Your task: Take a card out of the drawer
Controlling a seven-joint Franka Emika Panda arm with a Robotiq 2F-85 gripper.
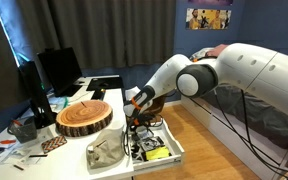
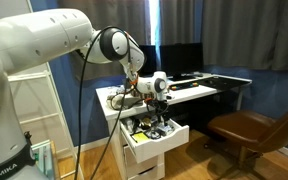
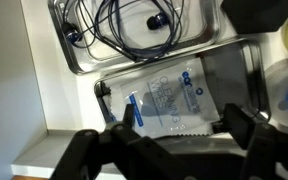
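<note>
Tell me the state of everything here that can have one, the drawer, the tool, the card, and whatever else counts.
Drawer: pulled open, with things inside.
Tool: open, above the drawer, one finger on either side of the card.
Card: lying flat in the drawer, not lifted.
Cables: loosely coiled in the drawer.
Monitor: screen dark.

Claw (image 3: pixel 179 128) over the card (image 3: pixel 169 98) in the drawer (image 1: pixel 179 152), cables (image 3: pixel 134 30) in the next compartment
</note>
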